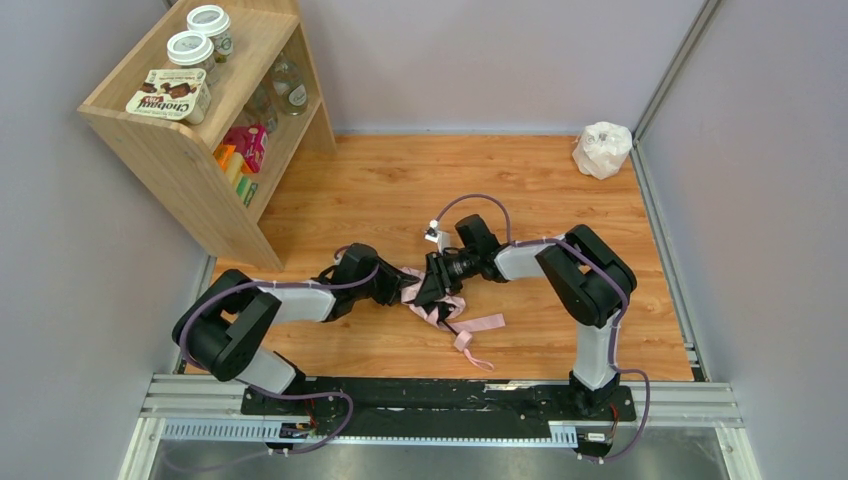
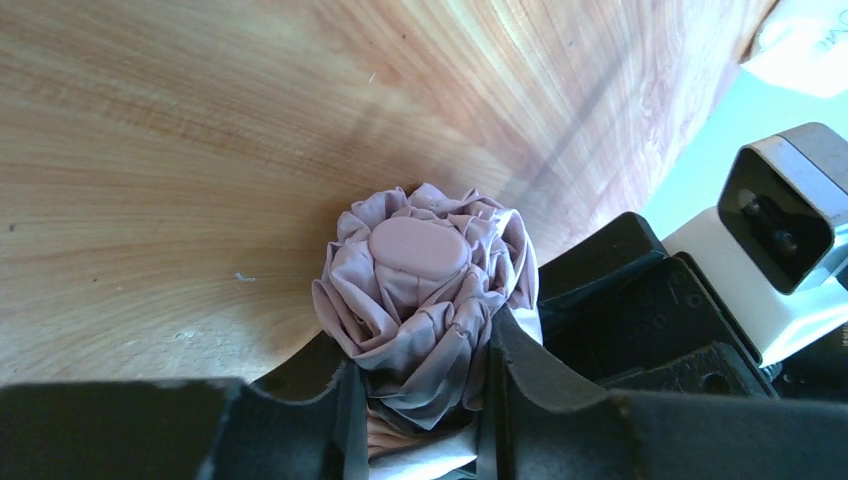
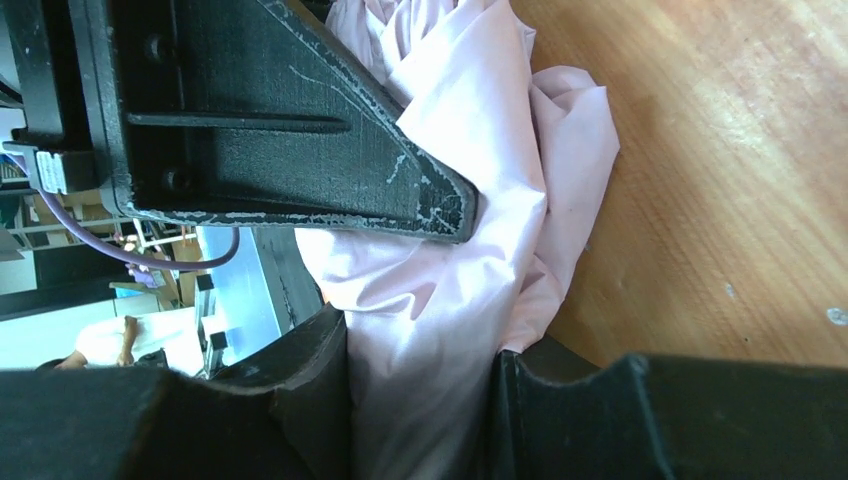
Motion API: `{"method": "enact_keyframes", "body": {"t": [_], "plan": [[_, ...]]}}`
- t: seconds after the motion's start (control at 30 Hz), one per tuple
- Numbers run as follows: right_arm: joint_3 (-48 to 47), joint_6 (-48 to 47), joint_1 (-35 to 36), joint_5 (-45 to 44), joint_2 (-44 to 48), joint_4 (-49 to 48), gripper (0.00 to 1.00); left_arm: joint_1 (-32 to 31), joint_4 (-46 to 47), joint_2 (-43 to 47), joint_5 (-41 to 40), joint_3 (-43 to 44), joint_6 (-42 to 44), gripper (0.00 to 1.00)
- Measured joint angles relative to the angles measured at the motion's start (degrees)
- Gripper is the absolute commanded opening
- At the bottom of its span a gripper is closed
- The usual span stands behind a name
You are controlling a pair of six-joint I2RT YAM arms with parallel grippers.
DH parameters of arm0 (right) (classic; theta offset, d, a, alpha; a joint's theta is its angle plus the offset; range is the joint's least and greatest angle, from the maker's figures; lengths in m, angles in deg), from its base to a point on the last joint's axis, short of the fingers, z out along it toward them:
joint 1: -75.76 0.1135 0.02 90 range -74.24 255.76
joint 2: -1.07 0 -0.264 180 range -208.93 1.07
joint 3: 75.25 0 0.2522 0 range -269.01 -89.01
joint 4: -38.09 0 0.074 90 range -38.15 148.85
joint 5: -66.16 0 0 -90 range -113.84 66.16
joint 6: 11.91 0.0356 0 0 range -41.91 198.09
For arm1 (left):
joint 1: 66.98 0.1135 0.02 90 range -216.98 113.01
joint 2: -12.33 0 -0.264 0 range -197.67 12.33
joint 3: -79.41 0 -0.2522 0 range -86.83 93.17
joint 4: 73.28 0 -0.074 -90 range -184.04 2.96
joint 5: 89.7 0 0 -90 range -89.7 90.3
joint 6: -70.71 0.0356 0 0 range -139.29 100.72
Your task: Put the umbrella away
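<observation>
The umbrella [image 1: 445, 308] lies collapsed on the wooden floor between the two arms, and its pink strap [image 1: 480, 325] trails toward the near right. In the left wrist view its gathered pale pink folds and oval end cap [image 2: 420, 245] point away from me, and my left gripper [image 2: 420, 410] is shut on the bunched fabric just behind the cap. My right gripper [image 3: 420, 400] is shut on a thick fold of the same pink cloth [image 3: 470, 150]. From above, the left gripper [image 1: 398, 290] and right gripper [image 1: 432, 285] meet almost tip to tip over the umbrella.
A wooden shelf unit [image 1: 200, 130] stands at the far left, with jars and a yoghurt pack on top and items on its lower shelves. A small white plastic bag [image 1: 602, 150] sits in the far right corner. Grey walls enclose the floor, and a metal rail [image 1: 440, 405] runs along the near edge.
</observation>
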Motion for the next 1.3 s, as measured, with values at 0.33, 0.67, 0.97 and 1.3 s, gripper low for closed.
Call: {"method": "enact_keyframes", "body": {"t": [0.33,0.67,0.97,1.3], "plan": [[-2.4,-4.4,0.7,-4.7,1.6,9.1,0.64,-0.1,4.0,-1.0,0.2,-0.9,-0.5,0.07],[-7.5,-16.2,15.0,-36.9,8.8,26.3,0.64,-0.5,3.1,0.0,0.4,-1.2,-0.4,0.07],[-7.4,-18.0,18.4,-48.9,8.5,27.1,0.0,-0.8,0.4,1.8,-0.1,-1.2,-0.4,0.39],[-2.7,-17.2,10.9,-28.2,9.2,17.7,0.0,-0.9,-9.3,5.5,-0.5,1.3,0.3,0.78]]}}
